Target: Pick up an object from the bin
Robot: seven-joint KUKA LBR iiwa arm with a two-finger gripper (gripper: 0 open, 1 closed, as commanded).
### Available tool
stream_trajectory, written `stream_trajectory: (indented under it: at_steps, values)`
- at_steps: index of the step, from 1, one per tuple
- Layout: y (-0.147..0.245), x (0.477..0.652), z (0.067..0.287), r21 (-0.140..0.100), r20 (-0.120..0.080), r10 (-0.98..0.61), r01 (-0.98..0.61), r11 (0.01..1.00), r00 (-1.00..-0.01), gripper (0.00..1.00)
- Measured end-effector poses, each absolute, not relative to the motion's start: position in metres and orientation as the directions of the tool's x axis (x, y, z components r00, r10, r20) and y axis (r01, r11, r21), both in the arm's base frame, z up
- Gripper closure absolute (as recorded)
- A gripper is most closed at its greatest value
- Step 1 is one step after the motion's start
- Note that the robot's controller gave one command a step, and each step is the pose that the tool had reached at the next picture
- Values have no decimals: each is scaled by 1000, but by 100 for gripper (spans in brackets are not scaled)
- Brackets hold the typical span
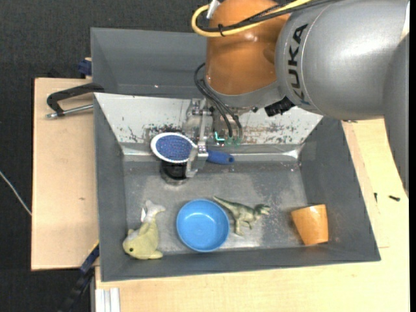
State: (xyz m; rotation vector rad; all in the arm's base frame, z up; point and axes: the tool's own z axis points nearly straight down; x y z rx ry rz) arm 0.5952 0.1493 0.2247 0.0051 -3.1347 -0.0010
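Your gripper sits at the back of the bin, left of centre, hanging from the orange wrist cover. The jaws are clamped on a brush, pinching its neck where the round head meets the handle. The gap is narrow, no wider than that neck, and nothing else is between the fingers. The brush lies roughly level: the head points left of the gripper and the short blue handle sticks out to its right. The head is a white-rimmed disc with a blue dotted face turned up toward the camera. There is a dark patch right under the head on the bin floor; you can't tell from here whether it's shadow or a separate black thing. The rest lies along the front of the bin, well apart from the gripper. A pale yellow plush fish is at the left and a blue bowl next to it. A green toy dinosaur is close to the bowl's right rim. An orange cup is tipped over at the right.
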Motion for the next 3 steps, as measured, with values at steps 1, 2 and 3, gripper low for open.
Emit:
stream_trajectory:
  at_steps: [1, 2, 3]
  values:
    - [93, 531, 82, 1, -8, -199, -199, 980, -980, 0]
    - [111, 499, 101, 2, 1, -155, -155, 988, -988, 0]
    - [108, 493, 100, 2, 0, -126, -126, 992, -992, 0]
